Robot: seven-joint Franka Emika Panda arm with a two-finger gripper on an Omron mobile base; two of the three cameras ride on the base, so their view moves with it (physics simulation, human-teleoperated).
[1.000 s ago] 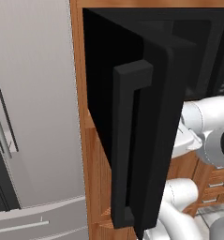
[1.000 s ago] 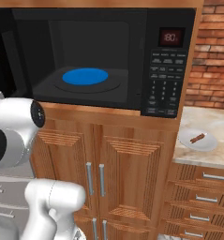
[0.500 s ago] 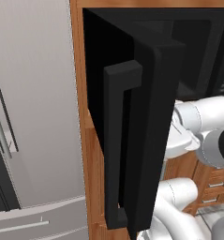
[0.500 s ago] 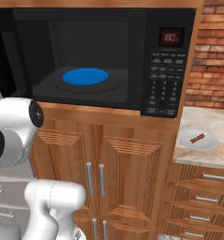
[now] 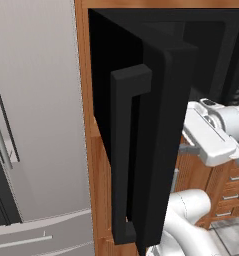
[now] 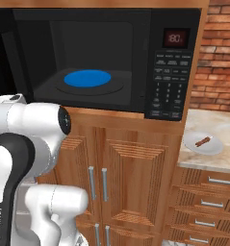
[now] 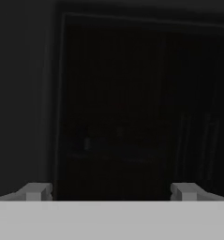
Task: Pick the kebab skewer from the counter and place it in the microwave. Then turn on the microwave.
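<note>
My claw (image 7: 108, 192) is released, its two tips spread wide at the bottom of the hand view with nothing between them, facing the dark inner side of the microwave door (image 5: 156, 140). How near the tips are to the glass I cannot judge; that view is almost black.

Over the last second the door has swung further out: in the left base view its handle (image 5: 126, 155) has drifted left and the slab now covers more of the cabinet behind it. The right base view has not shifted, so the base is parked and the arm did the pushing; the door now stands still and the arm is drawing back from it. That reads to me as the opening step nearly done, and the cavity of the microwave (image 6: 174, 62) lies open with the blue round plate (image 6: 87, 78) bare.

The kebab skewer (image 6: 202, 141) has not moved. It lies on a small white dish (image 6: 213, 146) on the table (image 6: 198, 161), right of the microwave and well apart from my claw.

The door hides at most a tip of my claw from the left, and the table's right part is cut off.
</note>
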